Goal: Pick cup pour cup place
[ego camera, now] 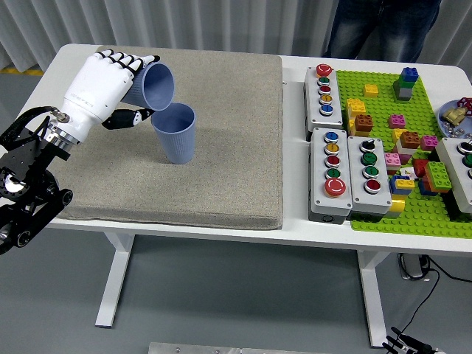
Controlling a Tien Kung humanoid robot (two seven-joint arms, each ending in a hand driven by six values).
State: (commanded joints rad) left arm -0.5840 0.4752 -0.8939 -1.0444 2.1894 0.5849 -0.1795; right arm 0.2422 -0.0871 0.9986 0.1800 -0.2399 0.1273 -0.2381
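The black left arm [29, 184] came in from the lower left, and its white left hand [99, 85] was clamped around a blue tilted cup [153, 87], fingers over the top of it and the thumb below. That cup lay nearly on its side, its open mouth facing right and down, held in the air just above and to the left of a second blue cup [175, 133]. The second cup stood upright on the grey mat [221, 169], its rim close under the tilted one's mouth. Further right, on the white table [295, 66], sat grey button boxes [346, 173], and beside them a green baseplate [413, 214] covered with coloured bricks. A person's legs [383, 29] stood at the far edge.
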